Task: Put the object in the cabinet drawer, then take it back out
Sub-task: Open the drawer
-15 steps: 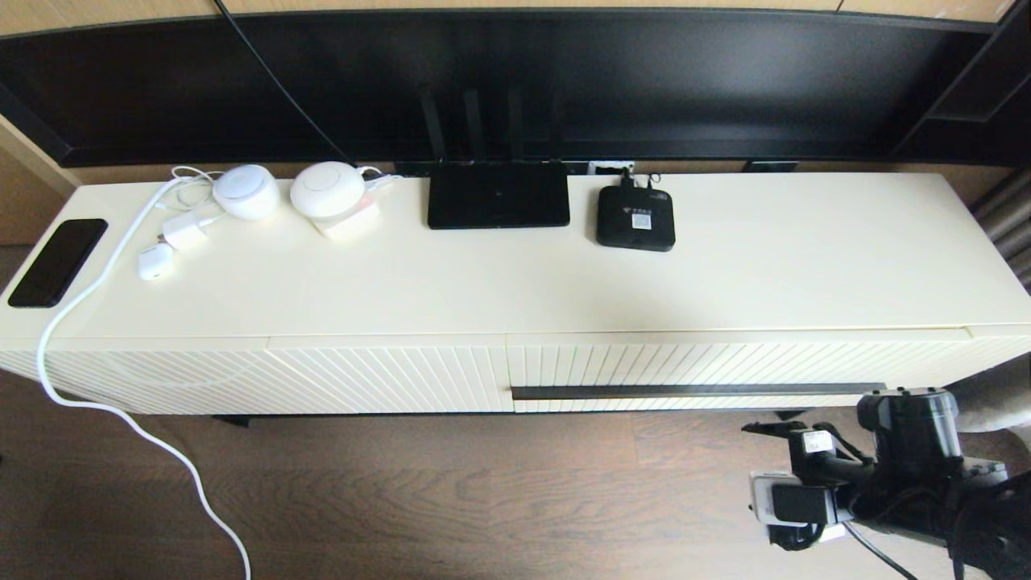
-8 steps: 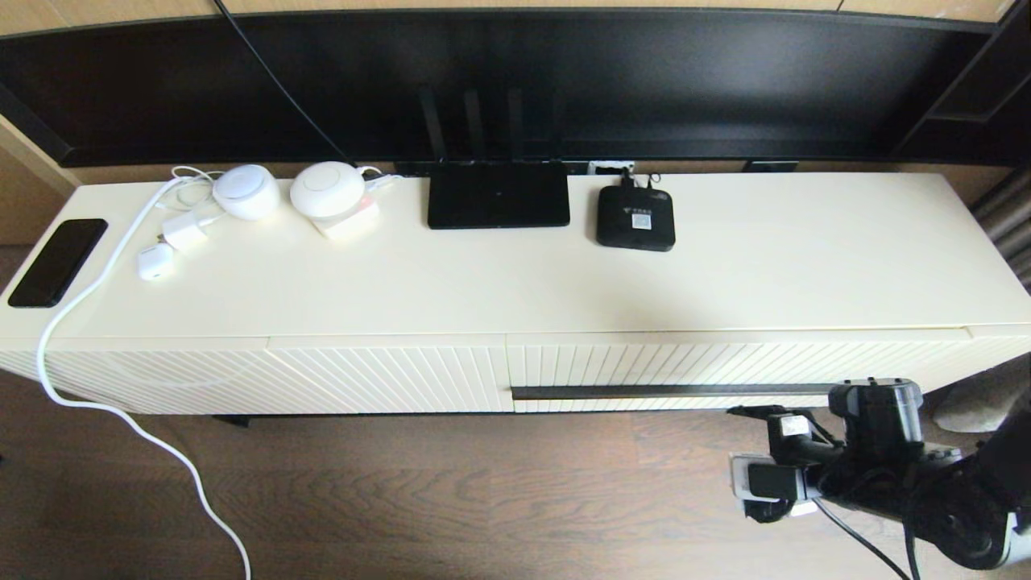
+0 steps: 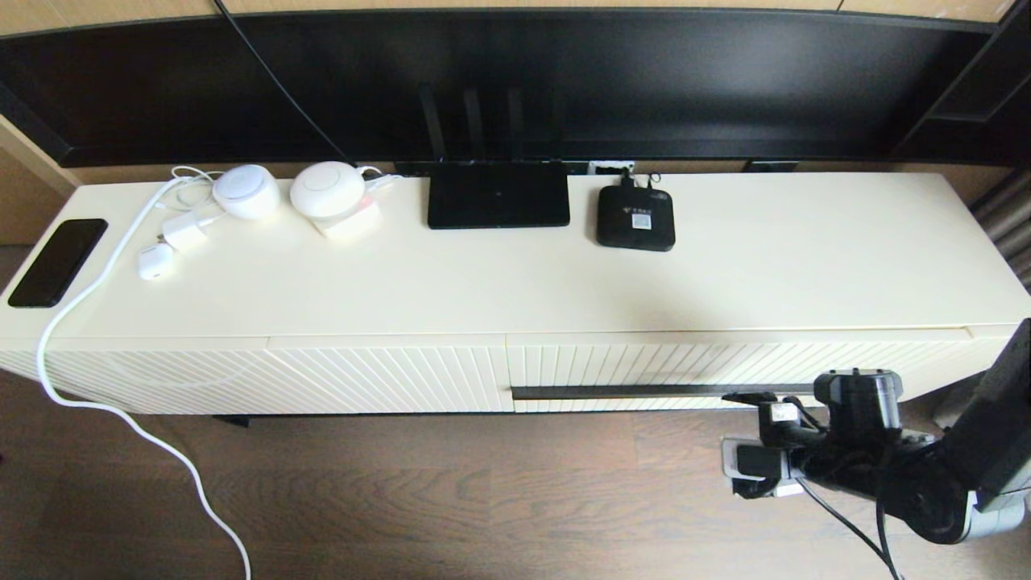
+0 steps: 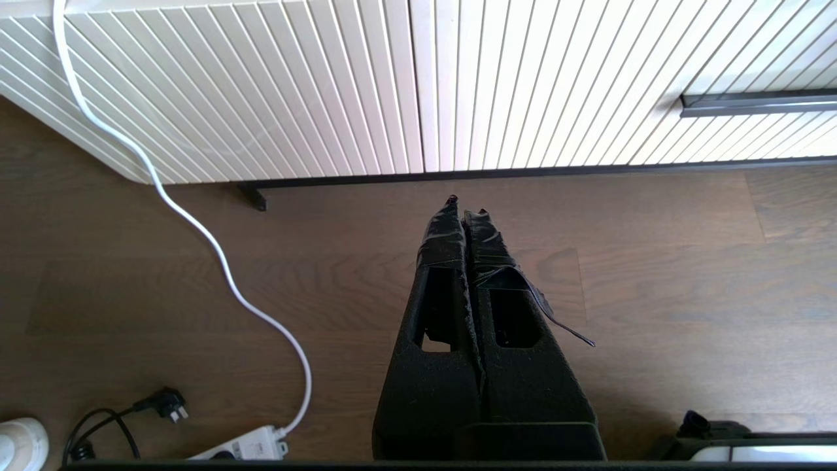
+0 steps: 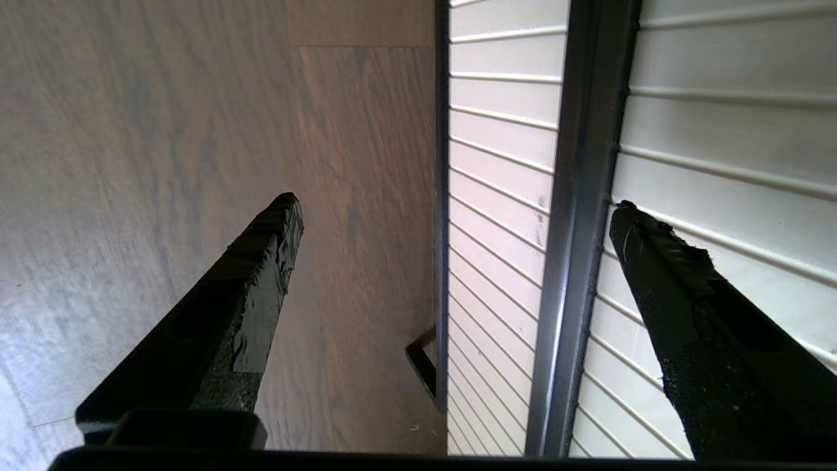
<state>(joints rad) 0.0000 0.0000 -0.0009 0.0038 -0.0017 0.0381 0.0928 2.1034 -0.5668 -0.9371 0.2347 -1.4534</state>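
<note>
Fingers [image 5: 261, 288] of right gripper [image 5: 454, 209] straddle handle bar [image 5: 575, 216].

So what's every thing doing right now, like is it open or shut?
Wide cream ribbed cabinet drawer: shut.
Long dark handle bar: ungripped, between the right gripper's spread fingers.
Right gripper: open, at the handle.
Left gripper: shut, empty, low over the floor.
Flat black router with antennas: flat on the cabinet top, antennas up.
Black phone: lying flat, screen dark.
</note>
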